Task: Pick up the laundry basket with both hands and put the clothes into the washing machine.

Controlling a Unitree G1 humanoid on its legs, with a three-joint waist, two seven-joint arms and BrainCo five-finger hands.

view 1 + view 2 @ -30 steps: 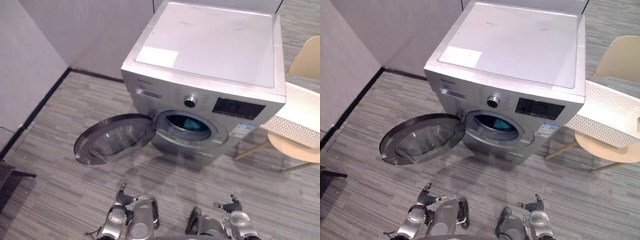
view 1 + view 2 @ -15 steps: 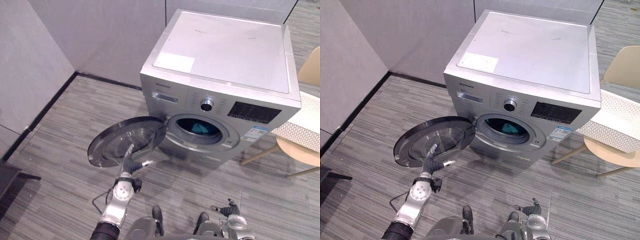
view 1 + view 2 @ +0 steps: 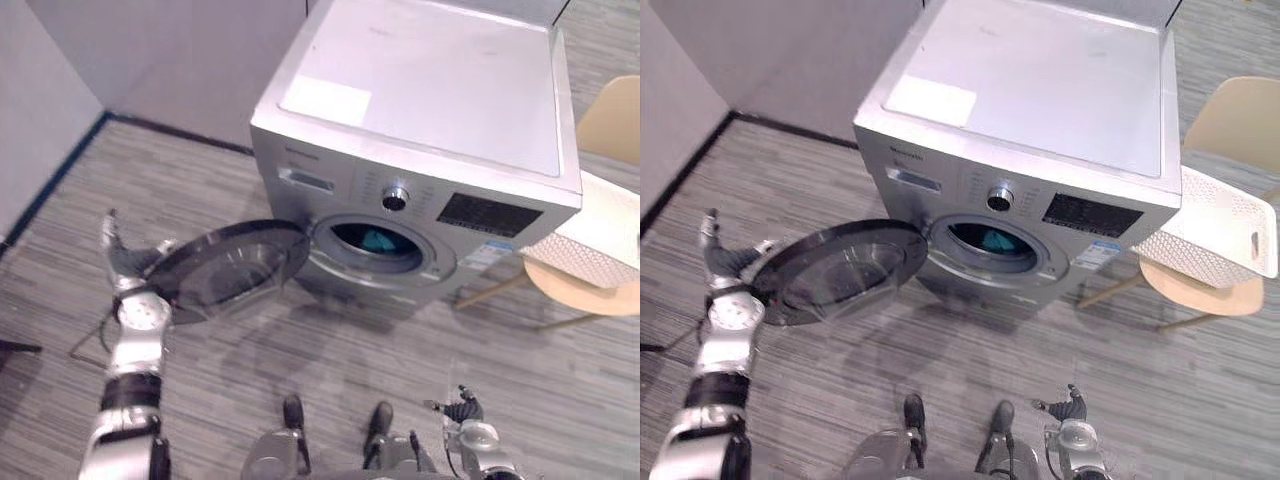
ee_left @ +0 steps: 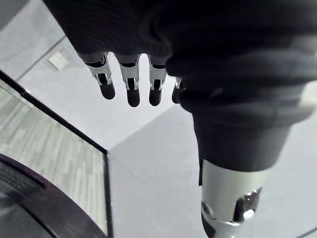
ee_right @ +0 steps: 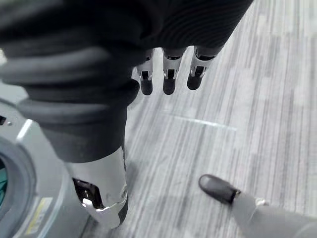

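Left eye view: washing machine is seen with its door swung open toward the robot's left.
Drum: teal clothing is seen inside the opening.
Laundry basket: white, set on a beige chair just right of the machine; grasped by neither hand.
Left hand: raised just beside the door's outer rim; contact cannot be told.
Right hand: hung low over the floor, well apart from machine and chair.
Right eye view: same layout is shown; a perforated wall and a handle slot are seen on the white tub.
Left wrist view: fingers are held straight, released, nothing grasped; dark door rim and grey wall are seen past them.
Right wrist view: fingers are relaxed, nothing grasped; striped floor is seen past them, the machine's front alongside.
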